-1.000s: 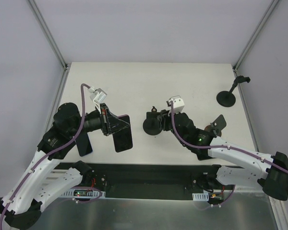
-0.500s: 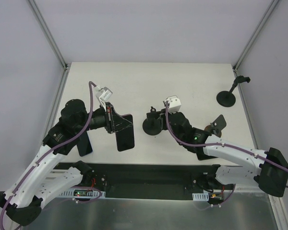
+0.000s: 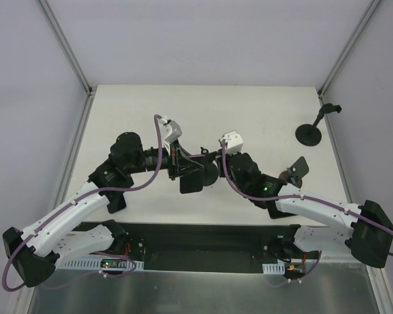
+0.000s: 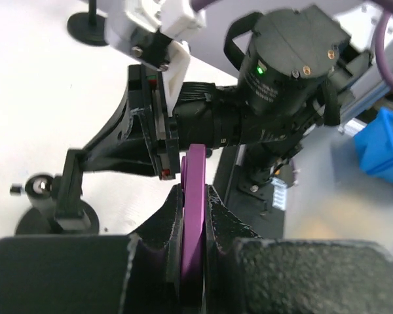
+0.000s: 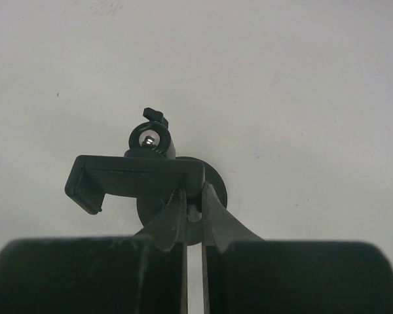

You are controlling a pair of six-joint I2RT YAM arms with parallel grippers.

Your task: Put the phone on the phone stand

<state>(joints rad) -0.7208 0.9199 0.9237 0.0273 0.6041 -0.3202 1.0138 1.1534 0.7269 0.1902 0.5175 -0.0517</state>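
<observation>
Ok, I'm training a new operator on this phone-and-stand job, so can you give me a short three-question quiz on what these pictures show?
1. True or false: the left gripper is shut on the phone.
2. What is the right gripper clamped on? A) the phone stand B) a pen C) nothing
3. Fill in: seen from the top camera, the second stand sits toward the far ____ side of the table.

Key: 1 true; 2 A; 3 right.
</observation>
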